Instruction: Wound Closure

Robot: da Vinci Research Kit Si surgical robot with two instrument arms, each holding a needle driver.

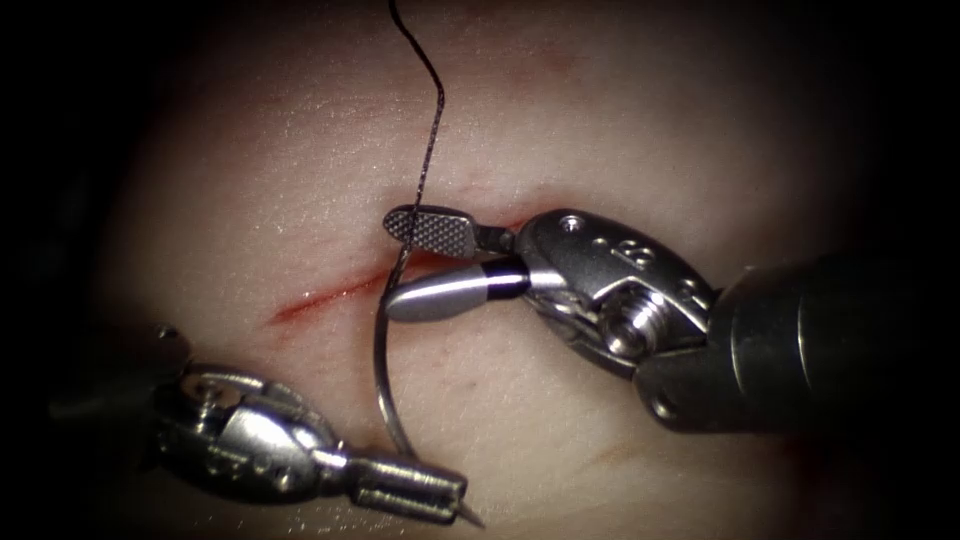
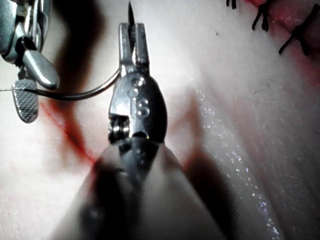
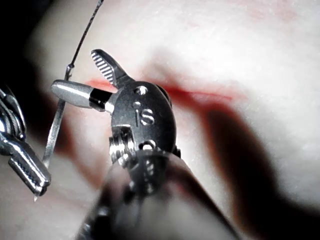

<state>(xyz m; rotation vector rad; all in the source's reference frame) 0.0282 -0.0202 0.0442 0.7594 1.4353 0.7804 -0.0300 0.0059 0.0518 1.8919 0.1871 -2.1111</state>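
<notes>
The tissue (image 1: 620, 120) has a red cut (image 1: 320, 298) running slantwise. My left tool (image 1: 455, 497) comes in from the lower left, shut on the curved needle (image 1: 380, 370) just behind its tip, which pokes out past the jaws. The needle is out of the tissue and arcs up to the cut, where its tail end meets the dark thread (image 1: 437, 110). My right tool (image 1: 392, 263) holds nothing; its jaws stand open on either side of that tail end. The left wrist view shows the left tool (image 2: 132, 27) on the needle (image 2: 75, 95). The right wrist view shows the right tool (image 3: 75, 70) by the needle (image 3: 55, 130).
The thread rises from the needle's tail and leaves the endoscope view at the top. Dark finished stitches (image 2: 260, 20) cross another, separate cut in the left wrist view. Red fluid lines the cut (image 3: 200, 95).
</notes>
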